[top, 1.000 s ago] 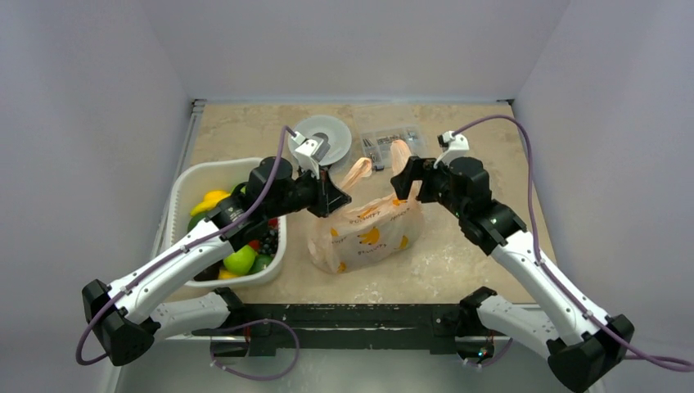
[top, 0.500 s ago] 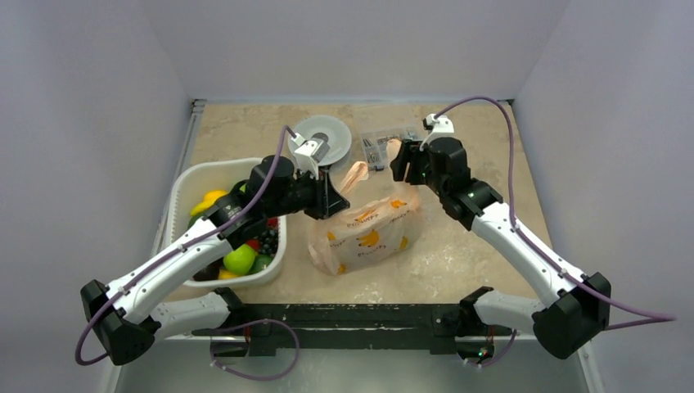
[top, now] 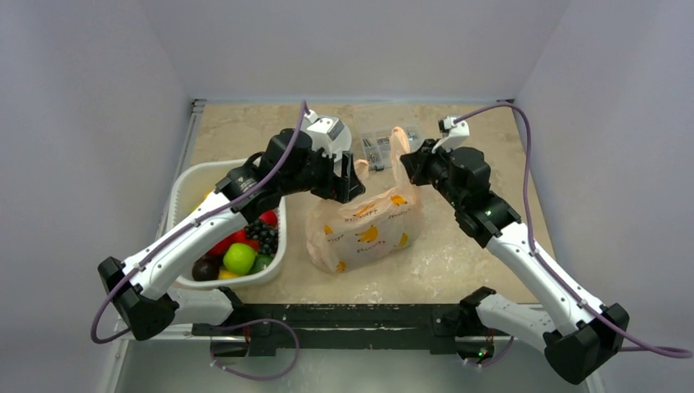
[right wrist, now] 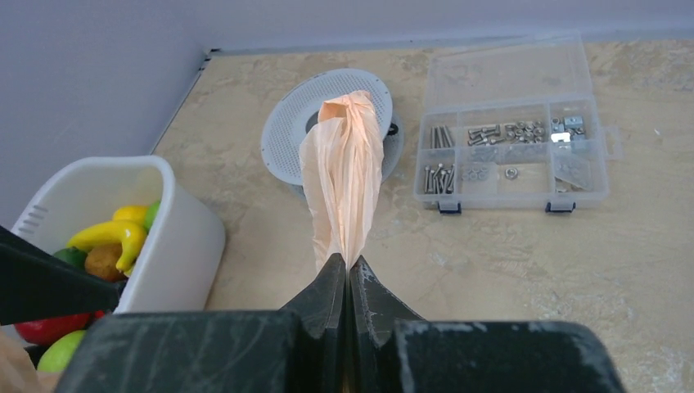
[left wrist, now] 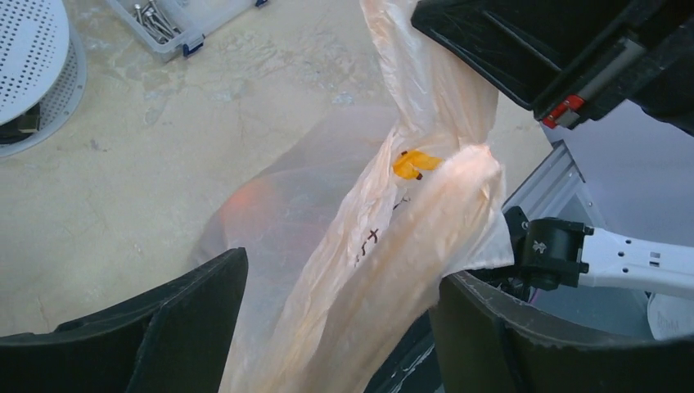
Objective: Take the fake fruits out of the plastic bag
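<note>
The pale-peach plastic bag [top: 364, 231] lies bulging on the table's middle, and what it holds is hidden. My right gripper [top: 407, 164] is shut on one twisted loop handle [right wrist: 344, 176], which stands up past the fingertips; the right gripper [right wrist: 349, 266] shows no gap between its jaws. My left gripper [top: 350, 177] hovers at the bag's far left top. In the left wrist view the left gripper [left wrist: 335, 327] is open, with bag plastic [left wrist: 393, 246] running loosely between the wide-apart fingers [left wrist: 172, 327]. Fake fruits [top: 239, 258] fill the white basket [top: 184, 184].
A clear box of small parts [top: 386, 143] and a white perforated disc [top: 334, 131] sit behind the bag. The basket [right wrist: 176, 237] stands left of the bag, with a yellow banana [right wrist: 110, 233] inside. Walls close the table on three sides.
My left gripper has opened, letting go of the left handle. My right gripper has closed on the right handle.
</note>
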Available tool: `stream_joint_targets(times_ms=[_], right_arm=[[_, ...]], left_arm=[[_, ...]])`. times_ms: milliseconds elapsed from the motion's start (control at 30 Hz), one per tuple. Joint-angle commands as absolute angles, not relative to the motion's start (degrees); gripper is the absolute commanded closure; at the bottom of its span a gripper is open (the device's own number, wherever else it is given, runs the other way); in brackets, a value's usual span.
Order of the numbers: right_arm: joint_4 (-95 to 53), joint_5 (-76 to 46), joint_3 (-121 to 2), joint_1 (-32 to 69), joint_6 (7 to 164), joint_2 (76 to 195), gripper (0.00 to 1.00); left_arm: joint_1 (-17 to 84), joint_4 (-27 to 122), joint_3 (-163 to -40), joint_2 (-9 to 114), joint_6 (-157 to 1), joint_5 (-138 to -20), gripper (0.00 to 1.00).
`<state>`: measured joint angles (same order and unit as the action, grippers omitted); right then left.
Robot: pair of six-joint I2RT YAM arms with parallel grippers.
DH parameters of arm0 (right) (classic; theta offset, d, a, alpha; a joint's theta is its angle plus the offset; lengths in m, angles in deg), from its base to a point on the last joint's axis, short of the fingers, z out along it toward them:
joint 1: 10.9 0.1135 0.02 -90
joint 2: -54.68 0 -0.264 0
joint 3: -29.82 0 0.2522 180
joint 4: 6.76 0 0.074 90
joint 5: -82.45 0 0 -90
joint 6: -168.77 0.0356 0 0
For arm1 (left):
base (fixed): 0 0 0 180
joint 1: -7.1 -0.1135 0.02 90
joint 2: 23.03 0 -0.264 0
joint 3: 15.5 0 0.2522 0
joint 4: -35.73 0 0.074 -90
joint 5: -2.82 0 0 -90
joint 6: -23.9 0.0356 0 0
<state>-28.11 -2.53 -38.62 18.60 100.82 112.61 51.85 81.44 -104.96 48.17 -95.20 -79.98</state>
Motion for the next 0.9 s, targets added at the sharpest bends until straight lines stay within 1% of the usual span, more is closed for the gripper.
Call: stream_joint_targets(times_ms=[0,33,100,200,233,433,567,633,733,867], right_arm=[[-25.2,-3.7,-38.6,18.4,101.7,111.0,1.00],[-25.4,-4.5,-39.0,18.4,102.3,111.2,1.00],[-26.2,-4.3,-40.3,18.4,104.0,111.9,1.00],[-28.9,-0.4,-44.5,18.4,105.3,114.4,1.00],[-30.1,1.2,-47.0,18.4,105.9,115.5,1.00],[-38.5,8.0,-61.7,17.1,105.9,124.1,1.00],[-43.4,7.4,-72.0,16.7,100.3,130.3,1.00],[-45.9,4.4,-76.5,16.7,97.9,133.2,1.00],[-50.4,0.0,-80.4,16.7,96.9,136.6,0.92],[-56.1,-1.6,-78.6,16.9,96.9,136.9,0.77]], left_arm=[[51.7,83.8,-110.7,50.1,-91.7,-81.9,0.28],[51.8,84.2,-111.3,49.8,-91.4,-81.9,0.36],[51.7,84.4,-111.8,48.0,-91.1,-82.5,0.58],[51.4,85.0,-112.1,43.5,-90.8,-83.8,0.97],[51.3,85.4,-112.3,41.5,-90.6,-84.0,1.00],[51.0,87.5,-112.7,36.2,-91.0,-80.8,1.00],[51.0,84.7,-111.1,34.3,-96.2,-76.5,1.00],[51.0,81.4,-108.8,33.6,-98.6,-73.9,1.00],[51.0,78.1,-105.0,33.6,-101.0,-73.5,1.00],[51.0,74.4,-100.1,34.8,-103.2,-73.1,1.00]])
